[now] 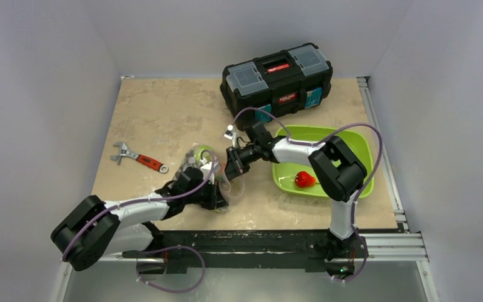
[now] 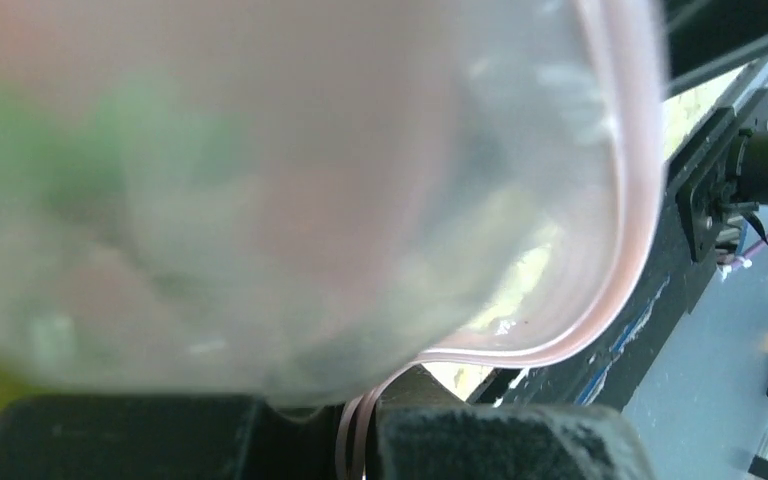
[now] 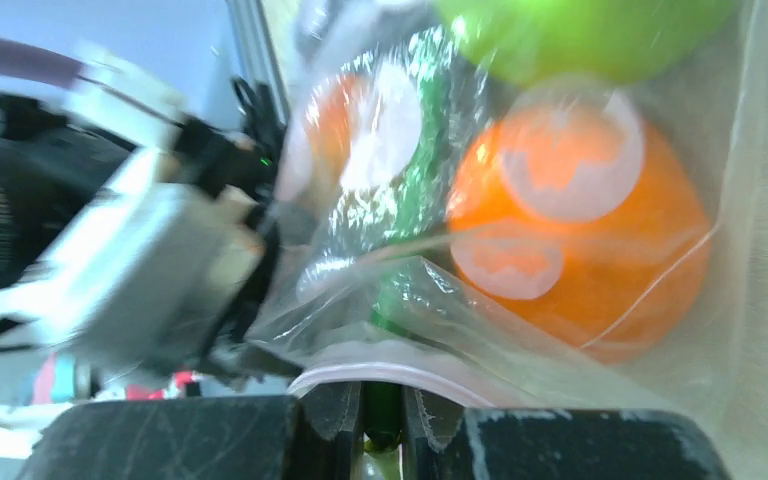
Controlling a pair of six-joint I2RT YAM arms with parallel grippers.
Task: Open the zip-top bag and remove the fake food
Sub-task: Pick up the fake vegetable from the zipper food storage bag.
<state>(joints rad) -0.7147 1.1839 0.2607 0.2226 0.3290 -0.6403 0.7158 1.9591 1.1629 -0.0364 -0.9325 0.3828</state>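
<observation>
Left fingers (image 2: 500, 445) are clamping the zip-top bag (image 3: 360, 300) along its pink strip (image 2: 642, 200) and right fingers are holding a long green food item at its mouth; fake food (image 3: 580, 230) is sitting inside.

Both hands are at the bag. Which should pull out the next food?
Likely right. The right hand grips a long green food item at the zip-top bag's mouth, facing the orange, with the green tray on its side. The left hand is clamped on the zip strip, anchoring the bag.

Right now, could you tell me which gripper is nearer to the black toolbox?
Right. The right gripper holds a long green food item on the zip-top bag's side facing the toolbox; the left gripper pinches the bag's near side, farther from it.
</observation>
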